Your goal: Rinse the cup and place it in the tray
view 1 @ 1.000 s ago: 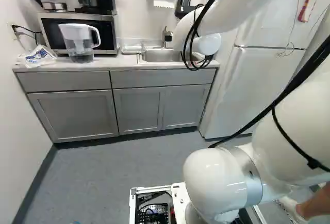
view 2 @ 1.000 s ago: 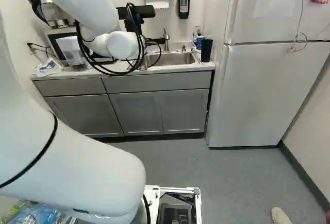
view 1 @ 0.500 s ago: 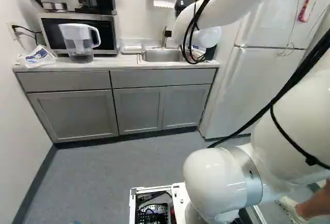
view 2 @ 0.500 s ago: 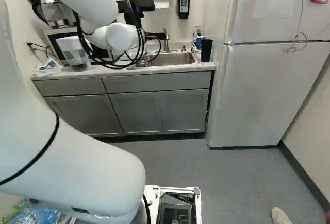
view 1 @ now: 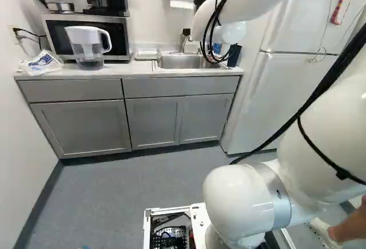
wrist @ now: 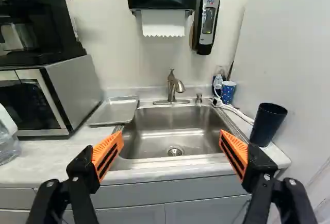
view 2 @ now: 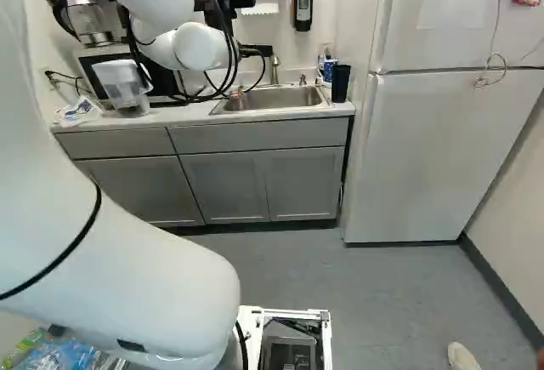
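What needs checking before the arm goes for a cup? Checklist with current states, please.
1. Claw open and unloaded: ok, fingers wide apart, nothing held.
2. Target cup known: cannot tell; a dark cup and a dotted cup both stand by the sink.
3. Dark cup upright: ok, on the counter.
4. Sink free for rinsing: ok, nothing shows in the basin.
5. Water running: not ok, no stream at the faucet.
6. Tray ready: ok, nothing on it, between microwave and sink.

Sink (wrist: 149, 139) smooth, shiny metal; tray (wrist: 114, 112) metal (duller sheen); towel (wrist: 163, 23) paper.
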`<state>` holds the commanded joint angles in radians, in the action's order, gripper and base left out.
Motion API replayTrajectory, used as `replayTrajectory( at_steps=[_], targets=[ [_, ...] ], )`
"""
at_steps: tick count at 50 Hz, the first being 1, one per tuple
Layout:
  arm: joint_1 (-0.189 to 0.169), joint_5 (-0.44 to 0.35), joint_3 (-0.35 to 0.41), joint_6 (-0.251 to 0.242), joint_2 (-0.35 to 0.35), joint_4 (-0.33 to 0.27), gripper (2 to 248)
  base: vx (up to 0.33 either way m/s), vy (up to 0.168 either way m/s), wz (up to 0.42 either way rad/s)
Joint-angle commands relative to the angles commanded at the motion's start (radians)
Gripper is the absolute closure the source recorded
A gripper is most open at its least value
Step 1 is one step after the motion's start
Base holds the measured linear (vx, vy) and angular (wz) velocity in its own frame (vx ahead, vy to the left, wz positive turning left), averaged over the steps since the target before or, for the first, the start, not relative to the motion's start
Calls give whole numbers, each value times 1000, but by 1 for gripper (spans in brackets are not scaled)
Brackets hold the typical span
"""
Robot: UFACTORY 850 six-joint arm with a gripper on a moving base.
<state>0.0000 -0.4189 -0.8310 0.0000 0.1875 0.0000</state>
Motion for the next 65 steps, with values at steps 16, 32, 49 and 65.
replayTrajectory(
  at_steps=[16, 32, 49, 65],
  targets=[
    [0, 32, -45, 0, -13, 0, 3, 0, 0, 0],
    [0, 71, -90, 0, -27, 0, 3, 0, 0, 0],
    [0, 118, -137, 0, -39, 0, 3, 0, 0, 0],
    [0, 132, -167, 0, -42, 0, 3, 0, 0, 0]
  ],
)
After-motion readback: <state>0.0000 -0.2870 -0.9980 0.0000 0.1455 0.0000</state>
